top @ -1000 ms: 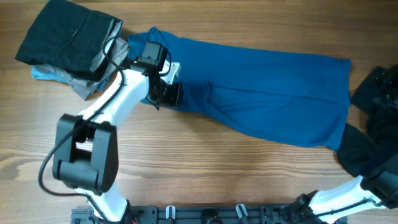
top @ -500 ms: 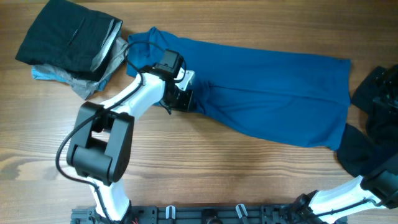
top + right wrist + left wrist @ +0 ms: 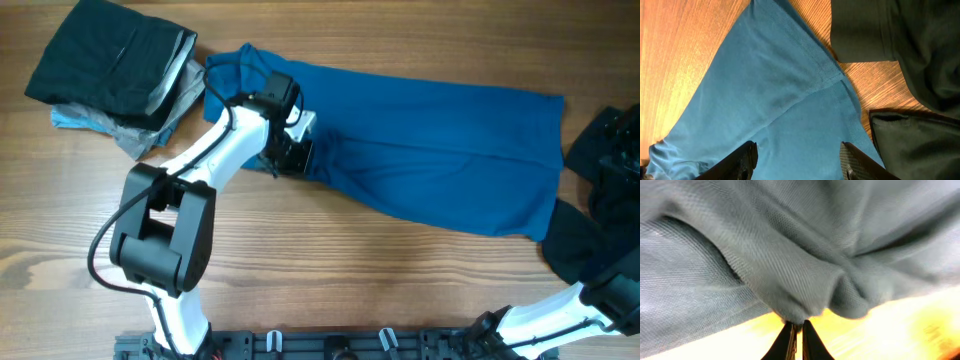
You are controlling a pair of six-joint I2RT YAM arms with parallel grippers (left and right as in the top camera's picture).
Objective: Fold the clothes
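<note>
Blue garment (image 3: 440,170) flat on worktop (image 3: 330,270), no fold yet; L pincer (image 3: 796,330) pinching its edge, R pincer (image 3: 797,161) wide. Dark pile (image 3: 105,65) looks done.

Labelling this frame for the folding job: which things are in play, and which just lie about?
In play: blue garment, left gripper pinching its edge.
Lying about: stacked clothes at top left, dark heap at right.
</note>
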